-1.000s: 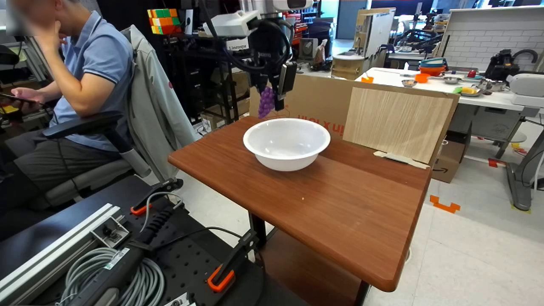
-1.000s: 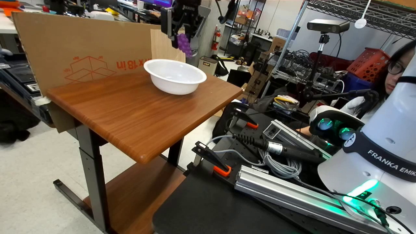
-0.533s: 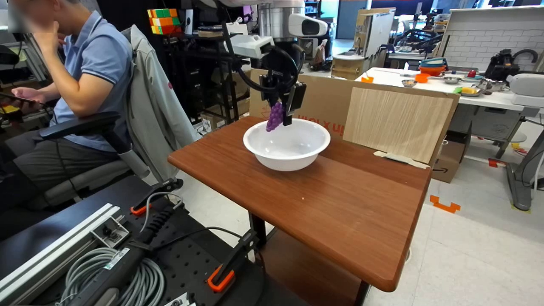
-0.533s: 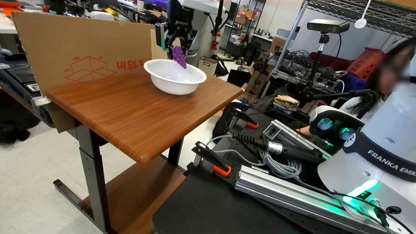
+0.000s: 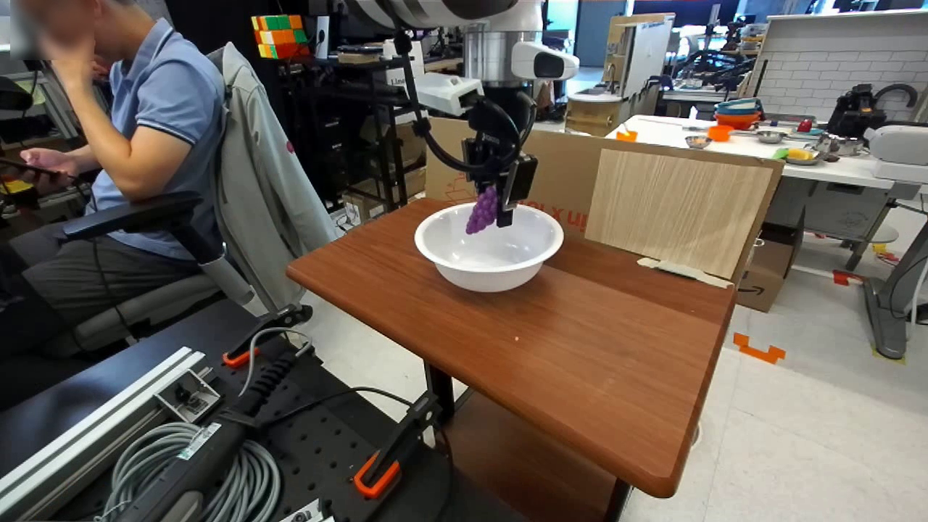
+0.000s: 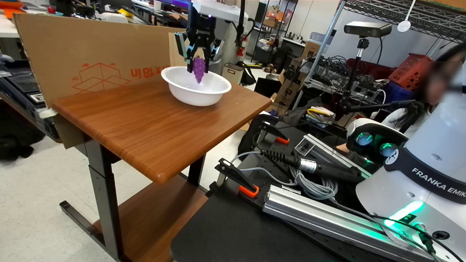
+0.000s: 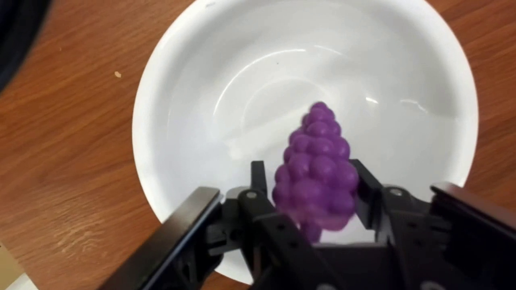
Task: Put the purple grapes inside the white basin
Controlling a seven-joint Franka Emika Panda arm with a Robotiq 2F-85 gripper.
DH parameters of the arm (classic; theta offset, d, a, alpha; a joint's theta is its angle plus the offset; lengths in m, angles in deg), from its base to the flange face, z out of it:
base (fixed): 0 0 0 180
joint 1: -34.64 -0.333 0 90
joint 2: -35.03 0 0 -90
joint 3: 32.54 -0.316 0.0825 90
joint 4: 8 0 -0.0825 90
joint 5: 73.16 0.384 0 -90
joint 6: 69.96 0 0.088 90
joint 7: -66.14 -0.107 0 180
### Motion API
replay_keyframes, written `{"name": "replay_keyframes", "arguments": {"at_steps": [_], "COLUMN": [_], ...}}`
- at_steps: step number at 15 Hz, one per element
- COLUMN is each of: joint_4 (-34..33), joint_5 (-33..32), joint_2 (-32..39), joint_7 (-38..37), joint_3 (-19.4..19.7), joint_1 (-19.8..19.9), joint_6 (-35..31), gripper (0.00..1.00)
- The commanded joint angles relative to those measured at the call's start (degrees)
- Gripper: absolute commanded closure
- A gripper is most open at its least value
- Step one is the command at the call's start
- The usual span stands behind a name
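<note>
Brown printed cardboard (image 5: 569, 163) stands in an exterior view beyond the wide, round, glossy white basin (image 5: 484, 280), which rests on a reddish-brown wood-grain worktop (image 5: 565, 362). Over that basin hangs the small, tapered, plastic-looking cluster of purple grapes (image 5: 483, 209), its tip seen against the inner wall; whether the tip is below the rim I cannot tell. If it is above and the drop comes from too high, the toy, likely firm, could bounce off the slick curve and out over the rim. In an exterior view the black, two-fingered metal end effector (image 6: 198, 68) has the purple grapes pinched, pointed end down, above the basin's interior. Going down too far would be the risk here: either could press on the wall and skid or tip the basin, since nothing visible fastens it to the worktop. In the wrist view the purple grapes lie well within the basin's outline, so aim seems a lesser worry than grip. One of the dark pads (image 7: 367, 187) appears to meet the knobbly side, while beside the opposite one a thin strip of white basin shows, so contact there may be slight; with only rounded bumps to bear on, the cluster could twist or slip early. On release it might instead cling to one pad and ride back out of the basin on a hasty lift.
</note>
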Motion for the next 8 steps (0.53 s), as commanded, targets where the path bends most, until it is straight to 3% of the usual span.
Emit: {"name": "replay_keyframes", "arguments": {"at_steps": [1, 3, 7, 8], "joint_4": [-2.0, -0.8, 4.8, 0.6], "joint_5": [0.7, 2.2, 2.4, 1.3], "joint_2": [1.0, -1.0, -9.5, -3.5], "joint_7": [-0.9, 1.3, 5.9, 3.3], "joint_3": [0.2, -1.0, -3.1, -2.0], "joint_1": [-0.7, -0.3, -0.9, -1.0], "joint_6": [1.7, 2.0, 3.7, 1.9], "gripper": [0.16, 0.02, 0.00, 0.00]}}
